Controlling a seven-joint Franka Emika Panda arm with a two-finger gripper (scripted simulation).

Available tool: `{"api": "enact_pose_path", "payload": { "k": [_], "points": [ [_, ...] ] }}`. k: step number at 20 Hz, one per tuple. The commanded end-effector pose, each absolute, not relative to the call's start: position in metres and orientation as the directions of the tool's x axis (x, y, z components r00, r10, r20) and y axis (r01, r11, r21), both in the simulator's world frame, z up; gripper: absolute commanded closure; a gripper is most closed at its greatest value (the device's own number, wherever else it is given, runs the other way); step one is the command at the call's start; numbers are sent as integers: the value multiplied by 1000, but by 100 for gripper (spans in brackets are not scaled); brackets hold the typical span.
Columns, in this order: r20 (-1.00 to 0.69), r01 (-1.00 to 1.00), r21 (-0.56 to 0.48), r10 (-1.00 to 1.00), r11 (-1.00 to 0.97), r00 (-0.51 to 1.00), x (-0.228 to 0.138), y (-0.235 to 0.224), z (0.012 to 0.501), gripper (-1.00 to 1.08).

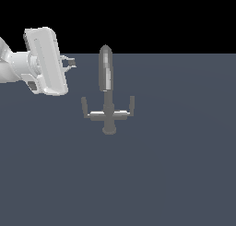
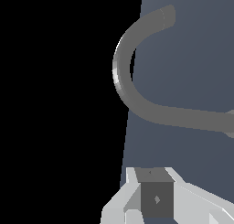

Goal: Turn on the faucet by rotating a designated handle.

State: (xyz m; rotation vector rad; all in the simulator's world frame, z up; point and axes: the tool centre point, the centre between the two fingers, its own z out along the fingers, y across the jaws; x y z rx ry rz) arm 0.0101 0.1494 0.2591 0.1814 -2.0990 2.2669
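Seen closest in the wrist view: hand [image 2: 153, 198] with its fingers showing up to their tips, aimed along the curved spout [image 2: 125, 88]. Cannot tell whether spread or pressed together; nothing visibly held.

Hangs in the exterior view at that view's left, level with the spout's upper part, well apart from the faucet [image 1: 108, 93], probably lined up for a sideways approach.

Farther off, on the grey counter [image 1: 184, 174]: faucet upright, crossbar low on the stem. Handle [image 1: 90, 110] on the hand's side, tip turned up, untouched, likely easiest pushed from there.
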Motion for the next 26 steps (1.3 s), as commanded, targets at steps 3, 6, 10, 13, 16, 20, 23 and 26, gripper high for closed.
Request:
{"api": "enact_pose_path", "payload": {
  "k": [3, 6, 10, 13, 16, 20, 23, 26],
  "points": [
    [292, -288, -954, -35, -87, -956, 16, 143, 224, 108],
    [397, -394, -915, -29, -86, -917, 19, 139, 202, 108],
    [508, -505, -859, -25, -82, -861, 21, 135, 178, 108],
    [570, -567, -820, -23, -78, -822, 21, 133, 164, 108],
    [615, -613, -787, -23, -74, -788, 22, 131, 153, 108],
    [655, -652, -755, -24, -69, -755, 22, 130, 143, 108],
    [669, -667, -742, -24, -68, -743, 22, 129, 139, 108],
    [670, -667, -742, -25, -67, -742, 22, 130, 139, 108]
  ]
}}
